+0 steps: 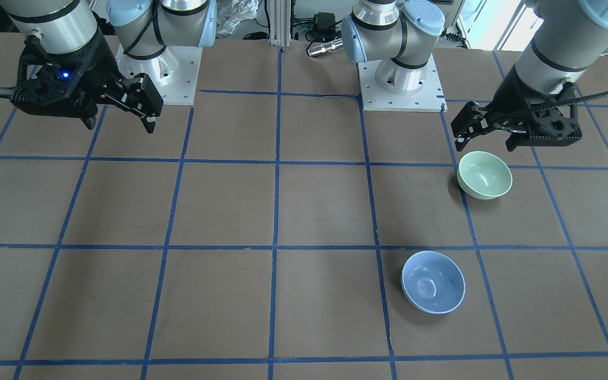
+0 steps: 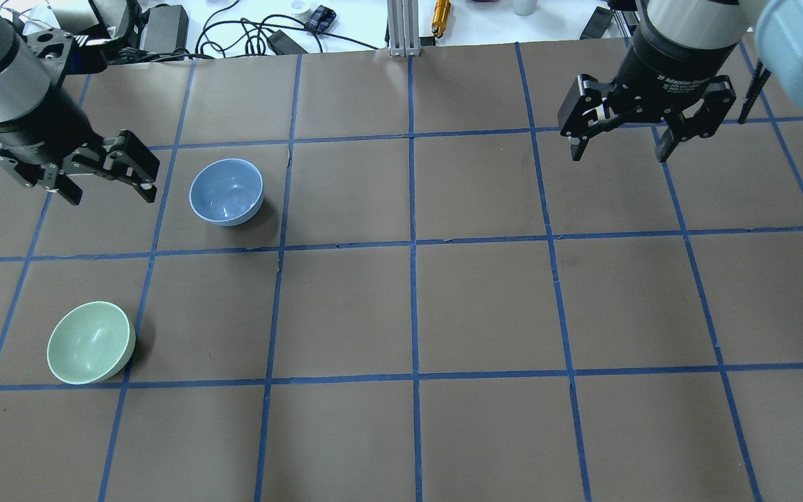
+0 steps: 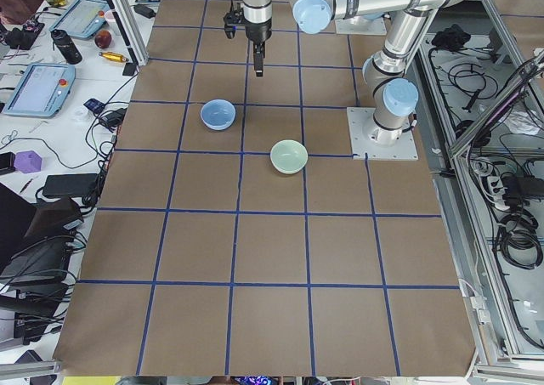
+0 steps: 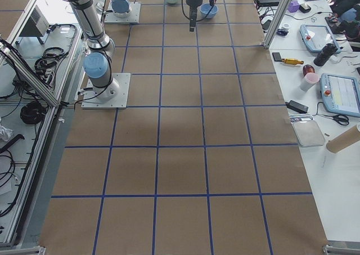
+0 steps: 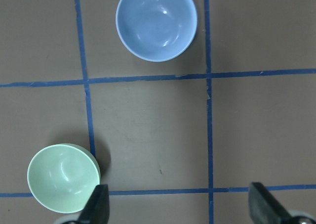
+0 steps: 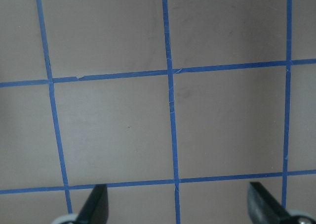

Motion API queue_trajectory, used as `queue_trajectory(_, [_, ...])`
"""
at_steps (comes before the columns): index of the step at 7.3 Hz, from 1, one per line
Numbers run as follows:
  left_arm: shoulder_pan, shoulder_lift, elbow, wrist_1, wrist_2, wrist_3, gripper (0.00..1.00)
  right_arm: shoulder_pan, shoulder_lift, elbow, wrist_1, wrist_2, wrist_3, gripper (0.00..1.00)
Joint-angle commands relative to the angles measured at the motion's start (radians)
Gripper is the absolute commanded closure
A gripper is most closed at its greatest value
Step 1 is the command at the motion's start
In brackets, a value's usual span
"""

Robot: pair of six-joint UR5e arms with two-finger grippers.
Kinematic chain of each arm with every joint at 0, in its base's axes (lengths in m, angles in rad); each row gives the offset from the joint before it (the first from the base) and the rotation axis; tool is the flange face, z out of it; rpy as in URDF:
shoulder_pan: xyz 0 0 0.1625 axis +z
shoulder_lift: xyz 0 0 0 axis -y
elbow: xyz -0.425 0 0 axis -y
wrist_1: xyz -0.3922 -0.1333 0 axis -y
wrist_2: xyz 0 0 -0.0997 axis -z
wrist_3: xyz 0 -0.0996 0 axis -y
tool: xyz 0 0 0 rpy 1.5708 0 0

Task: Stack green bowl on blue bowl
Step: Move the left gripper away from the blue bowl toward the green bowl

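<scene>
The green bowl (image 1: 484,175) (image 2: 90,342) (image 3: 289,156) stands upright on the brown table on my left side. The blue bowl (image 1: 433,281) (image 2: 226,191) (image 3: 218,114) stands upright about one grid square farther from my base, apart from the green one. My left gripper (image 1: 484,143) (image 2: 111,195) is open and empty, held high above the table near the two bowls. In the left wrist view its gripper (image 5: 178,206) frames bare table, with the green bowl (image 5: 63,178) just left of one finger and the blue bowl (image 5: 156,22) ahead. My right gripper (image 1: 121,126) (image 2: 617,155) (image 6: 177,206) is open and empty above bare table.
Blue tape lines divide the brown table (image 2: 485,307) into squares. The two arm bases (image 1: 159,74) (image 1: 401,79) stand at the robot's edge. Cables and small items (image 2: 234,28) and an aluminium post (image 2: 401,28) lie past the far edge.
</scene>
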Motion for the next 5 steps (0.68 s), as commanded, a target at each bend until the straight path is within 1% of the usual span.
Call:
queue_trajectory(1, [0.136,-0.011,-0.075,0.067,0.007,0.120,0.00,0.000,0.000,0.000,0.000,0.000,0.000,0.00])
queue_trajectory(3, [0.309,-0.032,-0.206,0.217,0.004,0.254,0.00,0.000,0.000,0.000,-0.002,0.000,-0.001,0.00])
queue_trajectory(4, [0.377,-0.049,-0.265,0.307,-0.001,0.361,0.00,0.000,0.000,0.000,0.000,0.000,0.000,0.00])
queue_trajectory(5, [0.409,-0.063,-0.316,0.381,-0.001,0.400,0.00,0.000,0.000,0.000,0.000,0.000,-0.001,0.00])
